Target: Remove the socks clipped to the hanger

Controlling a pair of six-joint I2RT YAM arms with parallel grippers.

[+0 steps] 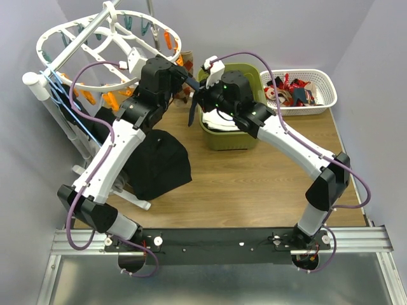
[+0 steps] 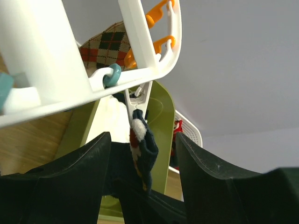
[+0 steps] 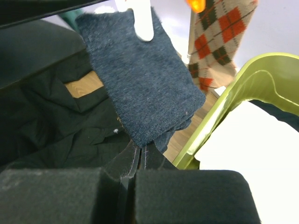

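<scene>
The right tool (image 3: 134, 171) is pinched shut on the bottom of a dark sock (image 3: 140, 88) hanging from a white clip (image 3: 142, 21) on the hanger (image 2: 141, 42), probably tensioning it, while the left tool (image 2: 142, 140) gapes empty below that clip, seemingly ready to release it.

Top external high behind arm bases, facing down over tabletop (image 1: 254, 184), left wrist close beneath hanger (image 2: 140, 42), tilted upward past its jaws, right wrist nearest, on navy sock (image 3: 140, 84), both wrist views sharing green bin (image 2: 161, 126), argyle sock (image 3: 219, 37)
</scene>
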